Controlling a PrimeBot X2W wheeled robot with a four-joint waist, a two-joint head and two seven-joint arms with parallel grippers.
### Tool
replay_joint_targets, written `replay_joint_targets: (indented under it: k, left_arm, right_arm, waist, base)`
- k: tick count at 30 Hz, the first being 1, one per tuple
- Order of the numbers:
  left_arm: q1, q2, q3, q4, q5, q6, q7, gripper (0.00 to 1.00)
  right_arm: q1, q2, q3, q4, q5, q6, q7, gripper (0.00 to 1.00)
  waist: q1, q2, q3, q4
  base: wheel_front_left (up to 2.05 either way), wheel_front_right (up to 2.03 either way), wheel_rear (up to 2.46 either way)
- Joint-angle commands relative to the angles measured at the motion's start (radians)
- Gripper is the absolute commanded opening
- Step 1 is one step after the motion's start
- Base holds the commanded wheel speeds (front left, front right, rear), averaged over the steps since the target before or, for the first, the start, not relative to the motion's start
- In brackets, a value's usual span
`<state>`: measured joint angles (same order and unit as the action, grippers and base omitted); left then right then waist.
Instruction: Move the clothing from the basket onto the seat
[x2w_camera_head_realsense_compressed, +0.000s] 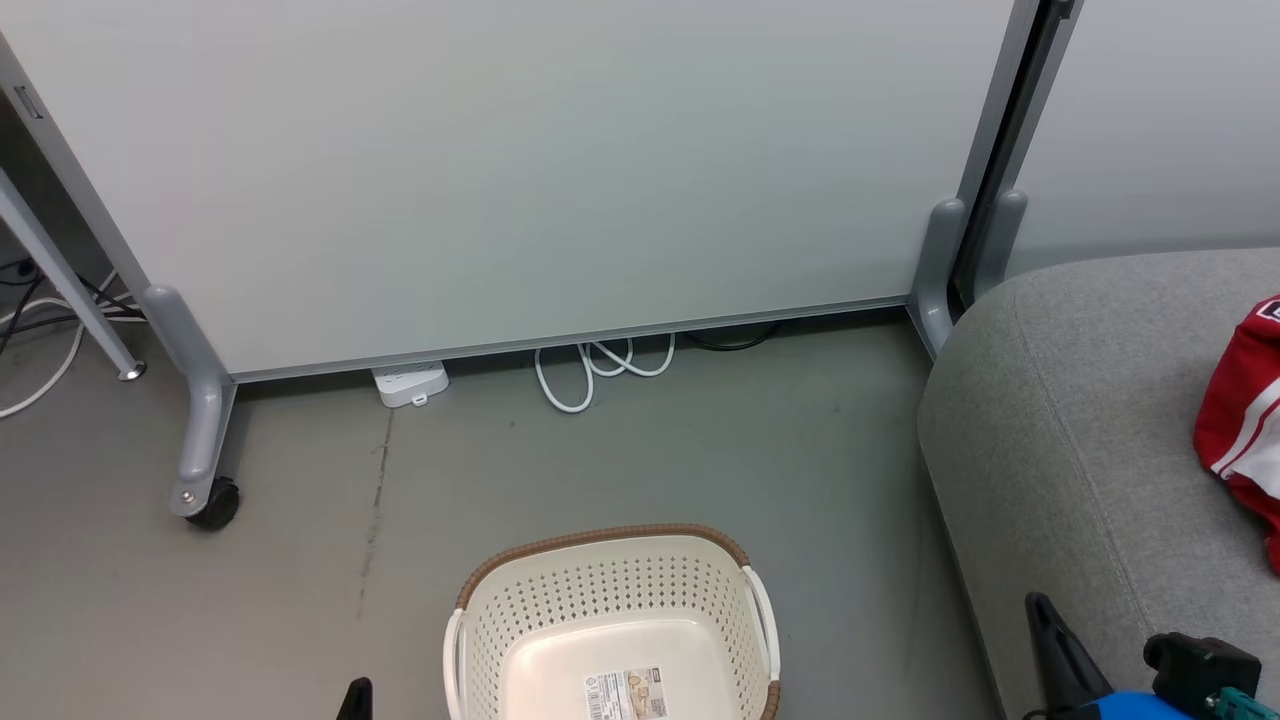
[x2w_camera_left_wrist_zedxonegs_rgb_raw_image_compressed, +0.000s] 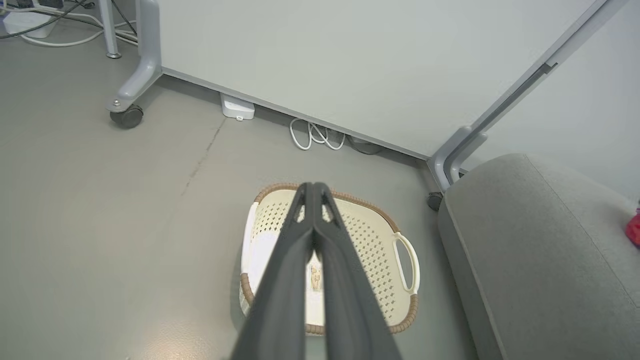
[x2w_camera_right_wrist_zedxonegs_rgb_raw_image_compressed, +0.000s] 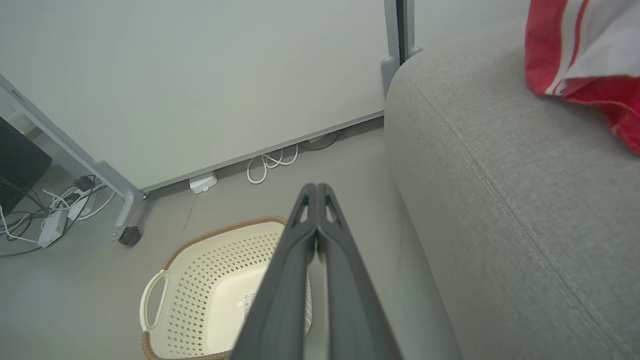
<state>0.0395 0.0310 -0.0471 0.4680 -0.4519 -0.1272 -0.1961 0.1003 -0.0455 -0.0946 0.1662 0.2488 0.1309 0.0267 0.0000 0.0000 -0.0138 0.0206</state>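
Cream basket (x2w_camera_head_realsense_compressed: 600, 535) upright, handles (x2w_camera_head_realsense_compressed: 765, 615) left and right.

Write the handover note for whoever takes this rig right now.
Left gripper: shut, empty, aimed at the basket.
Right gripper: shut, empty, near the seat edge.
Clothing: red garment lying on the seat.
Done: basket on the floor looks empty, just a label on its bottom.
Left: apparently nothing; confirm the basket's hidden corners.
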Motion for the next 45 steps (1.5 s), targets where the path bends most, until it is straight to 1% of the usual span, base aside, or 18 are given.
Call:
replay_joint_targets:
  k: [1,20,45]
  left_arm:
    - [-0.030,0.007,0.009,-0.025,-0.041,-0.001,0.008,0.00]
    - [-0.063,0.011,0.049,-0.077,-0.327,-0.002,0.085,0.00]
    - [-0.097,0.015,0.092,-0.131,-0.625,-0.003,0.167,0.00]
  right_arm:
    - [-0.034,-0.002,-0.002,-0.010,0.050,0.000,0.002,0.00]
    - [-0.082,-0.003,-0.006,0.012,0.387,0.000,0.024,0.00]
    - [-0.132,-0.004,-0.012,0.035,0.736,0.000,0.047,0.00]
  waist:
    - [0.0000,0.0000,0.000,0.000]
    - [0.0000,0.0000,0.003,-0.004]
    - [0.0000,0.0000,0.007,-0.008]
  base:
    - [0.00,0.00,0.00]
    - [0.00,0.00,0.00]
    - [0.00,0.00,0.00]
